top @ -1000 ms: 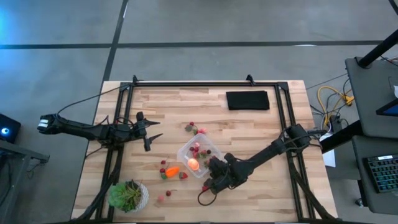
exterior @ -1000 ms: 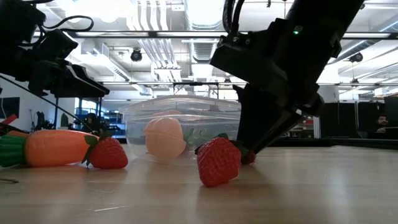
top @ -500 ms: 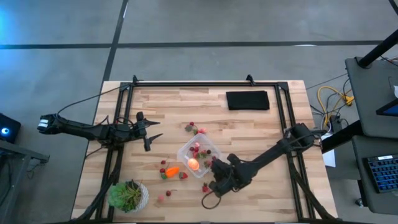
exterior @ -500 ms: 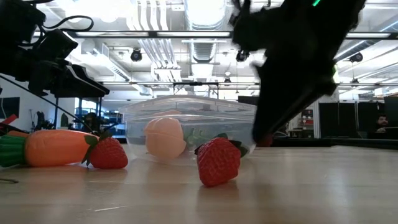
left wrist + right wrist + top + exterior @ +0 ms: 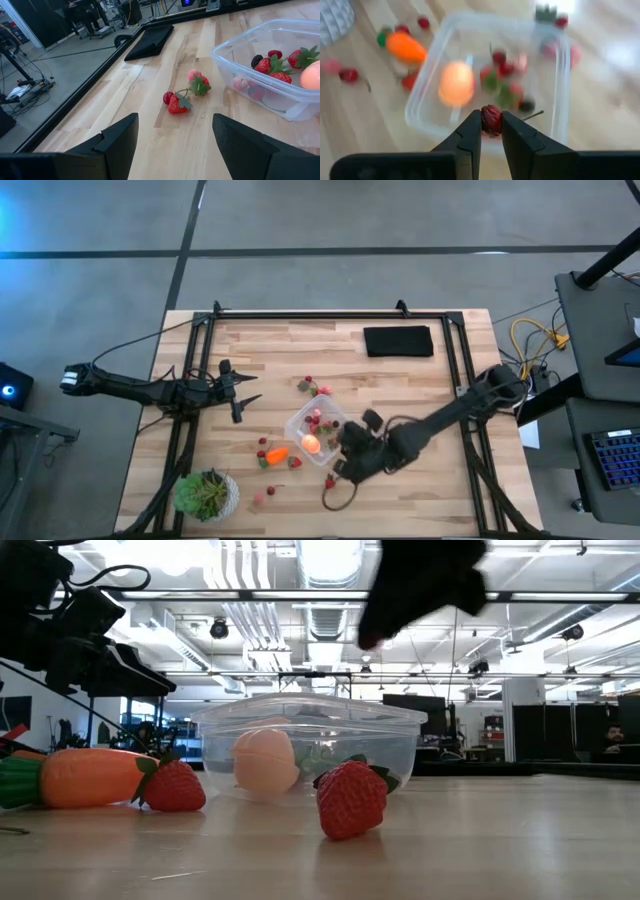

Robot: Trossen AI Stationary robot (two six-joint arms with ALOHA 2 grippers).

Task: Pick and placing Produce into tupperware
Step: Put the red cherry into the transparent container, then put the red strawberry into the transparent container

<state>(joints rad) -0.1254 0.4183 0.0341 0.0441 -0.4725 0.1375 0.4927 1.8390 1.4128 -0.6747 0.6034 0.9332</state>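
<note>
Right gripper clamped on a small dark-red berry, hovering above the near edge of the clear container, off the table. Container sits mid-table, holding a round pink-orange fruit plus several strawberries and berries. Carrot lying just beside the container, a couple of strawberries touching or next to it. One strawberry loose on the wood in front of the container in the low view. Small strawberry cluster near the container's other side. Left gripper parked well apart at the table's left side, fingers spread wide, holding nothing. Potted plant at the table corner, black pad at the far edge.
</note>
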